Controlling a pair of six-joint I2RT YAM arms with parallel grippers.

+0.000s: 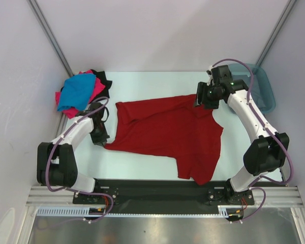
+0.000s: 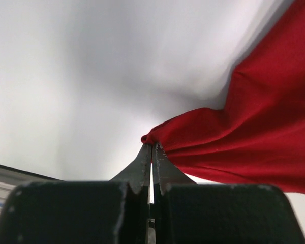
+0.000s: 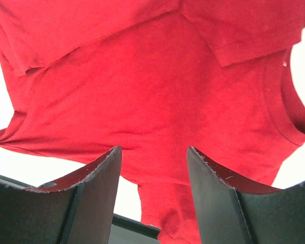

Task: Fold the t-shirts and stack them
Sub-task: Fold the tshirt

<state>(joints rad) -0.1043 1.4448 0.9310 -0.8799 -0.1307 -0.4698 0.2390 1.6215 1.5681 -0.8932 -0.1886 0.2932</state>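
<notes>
Jaws: left gripper (image 2: pixel 152 148) pinches the red t-shirt (image 1: pixel 168 129) at eight o'clock, right gripper (image 3: pixel 152 152) spread at two o'clock; one-sided pulling may bunch it.

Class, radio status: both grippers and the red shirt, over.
Left gripper shut on dark red cloth t-shirt corner. Right gripper open over it, holding nothing. Nothing blocking.

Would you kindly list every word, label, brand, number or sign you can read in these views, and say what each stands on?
None: no readable text shows in any view.
The red t-shirt is plain, with no print or legible tag visible.
The pile of blue, pink and black shirts shows no lettering.
The teal tub shows no label.
</notes>
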